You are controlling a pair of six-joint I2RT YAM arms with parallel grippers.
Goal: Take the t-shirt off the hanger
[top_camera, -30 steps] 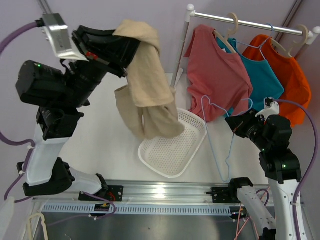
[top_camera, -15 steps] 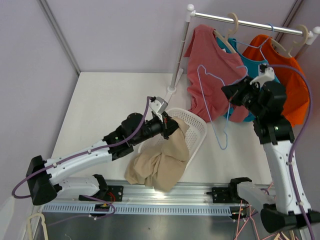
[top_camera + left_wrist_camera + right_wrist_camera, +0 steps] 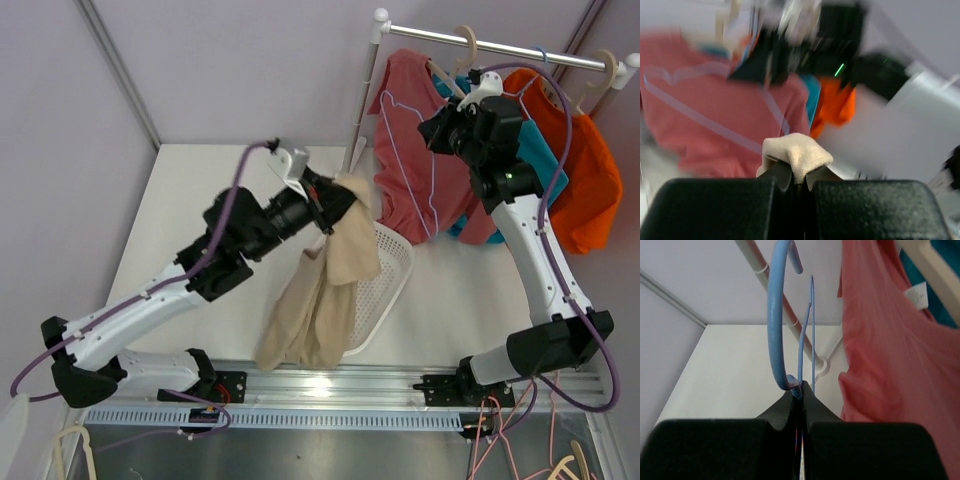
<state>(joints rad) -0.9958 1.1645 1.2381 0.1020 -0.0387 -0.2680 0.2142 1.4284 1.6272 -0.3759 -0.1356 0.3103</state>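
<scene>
The beige t-shirt (image 3: pixel 320 300) hangs bunched at its top in my left gripper (image 3: pixel 338 200), which is shut on it above the white basket (image 3: pixel 392 268). Its lower part drapes over the basket's near rim. In the left wrist view a fold of the t-shirt (image 3: pixel 797 151) sticks out between the closed fingers of the left gripper (image 3: pixel 799 176). My right gripper (image 3: pixel 430 128) is shut on the bare light-blue wire hanger (image 3: pixel 432 190), held high in front of the pink shirt. The right wrist view shows the hanger's hook (image 3: pixel 775 330) pinched at the tips of the right gripper (image 3: pixel 801 386).
A clothes rail (image 3: pixel 500 46) on a white pole (image 3: pixel 360 115) crosses the back right. On it hang a pink shirt and an orange shirt (image 3: pixel 590 170) on wooden hangers, and a teal shirt on a light-blue wire hanger. The white tabletop (image 3: pixel 190 210) lies left of the basket.
My left arm dropped from high on the left to the basket, then lifted the beige t-shirt partly up. My right arm raised the empty hanger up and left, toward the rail.
</scene>
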